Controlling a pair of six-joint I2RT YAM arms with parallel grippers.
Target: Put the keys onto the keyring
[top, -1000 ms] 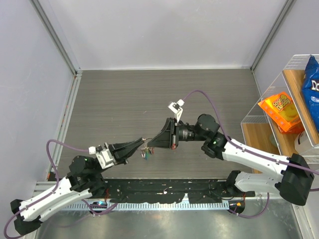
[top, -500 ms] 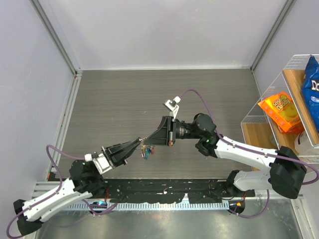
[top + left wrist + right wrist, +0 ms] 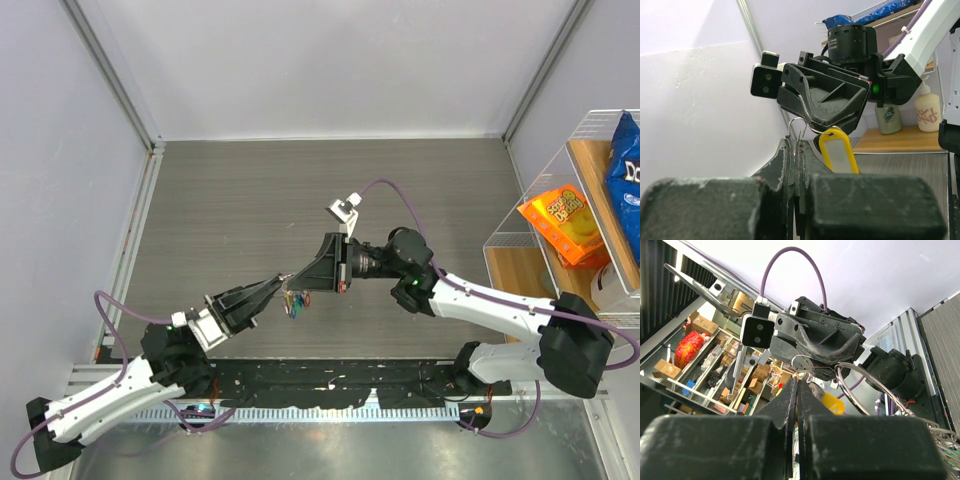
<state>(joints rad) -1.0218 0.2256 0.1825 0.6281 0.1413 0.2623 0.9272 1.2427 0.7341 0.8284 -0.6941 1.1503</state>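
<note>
Both grippers meet tip to tip above the near middle of the table. My left gripper (image 3: 281,282) is shut, and in its wrist view its jaws pinch a thin silver wire loop of the keyring (image 3: 796,122). Facing it, my right gripper (image 3: 300,287) is shut too, its tips (image 3: 797,380) closed at a small wire loop beside the large silver keyring (image 3: 860,385). The keys (image 3: 295,305) hang in a small bunch under the two tips, showing green, blue and red. A yellow-headed key (image 3: 836,155) dangles from the wire just below the right gripper's tip.
A wire shelf (image 3: 520,240) stands at the right edge with an orange snack bag (image 3: 565,225) and a blue bag (image 3: 625,170). Metal rails (image 3: 135,230) border the dark table on the left. The arms' bases sit along the near edge.
Over the last second both grippers, joined at the ring, shifted slightly left; the left wrist drew back toward the near-left. The keys moved with them. Both stayed shut.
</note>
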